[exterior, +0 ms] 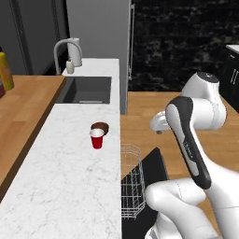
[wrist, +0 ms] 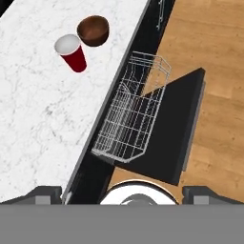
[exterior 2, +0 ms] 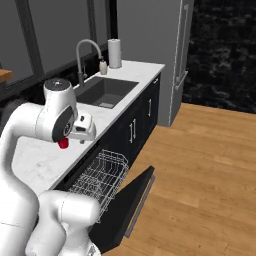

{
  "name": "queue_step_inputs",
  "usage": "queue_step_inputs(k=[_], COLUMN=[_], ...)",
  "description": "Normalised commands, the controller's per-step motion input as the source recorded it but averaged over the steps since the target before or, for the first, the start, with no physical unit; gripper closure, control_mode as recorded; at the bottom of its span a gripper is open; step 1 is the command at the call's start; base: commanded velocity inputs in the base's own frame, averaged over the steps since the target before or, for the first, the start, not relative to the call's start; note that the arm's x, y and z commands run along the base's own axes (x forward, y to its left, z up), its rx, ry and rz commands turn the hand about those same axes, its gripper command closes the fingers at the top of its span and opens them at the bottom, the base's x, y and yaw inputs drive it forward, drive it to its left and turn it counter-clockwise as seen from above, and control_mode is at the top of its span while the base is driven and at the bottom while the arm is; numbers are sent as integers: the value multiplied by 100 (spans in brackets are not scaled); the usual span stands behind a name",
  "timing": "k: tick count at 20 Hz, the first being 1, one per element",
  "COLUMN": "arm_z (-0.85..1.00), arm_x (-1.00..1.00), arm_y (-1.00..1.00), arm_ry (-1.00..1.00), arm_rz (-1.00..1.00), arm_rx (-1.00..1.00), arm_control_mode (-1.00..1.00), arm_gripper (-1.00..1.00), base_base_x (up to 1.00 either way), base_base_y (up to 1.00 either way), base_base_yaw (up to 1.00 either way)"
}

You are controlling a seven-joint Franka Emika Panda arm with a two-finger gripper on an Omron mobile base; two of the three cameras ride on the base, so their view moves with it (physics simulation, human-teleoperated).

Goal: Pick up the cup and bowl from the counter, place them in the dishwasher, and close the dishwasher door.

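Item: red cup point(wrist: 71, 51), upright on marble counter point(wrist: 38, 119), just beside brown bowl point(wrist: 93, 30). Gripper point(wrist: 122, 193): released (jaws wide). Handling: descend squarely over cup, avoid nudging bowl; dishwasher rack point(wrist: 131, 116) stands out.

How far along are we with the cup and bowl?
Done: only the setup. The dishwasher door is down and the rack is pulled out, empty. In hand: nothing; the gripper is open, above the rack and door. Left: the cup and bowl both sit side by side on the counter; load both, then close the door.
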Motion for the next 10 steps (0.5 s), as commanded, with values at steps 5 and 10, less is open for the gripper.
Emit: queue_step_inputs(k=[5, 10], arm_z=[-21, -27], arm_x=[100, 100], arm_y=[49, 62], arm_ry=[9, 14], arm_rz=[0, 0], arm_rx=[12, 4], arm_control_mode=[-100, -100], arm_gripper=[-100, -100], base_base_x=[0, 0], base_base_y=[0, 0], base_base_yaw=[0, 0])
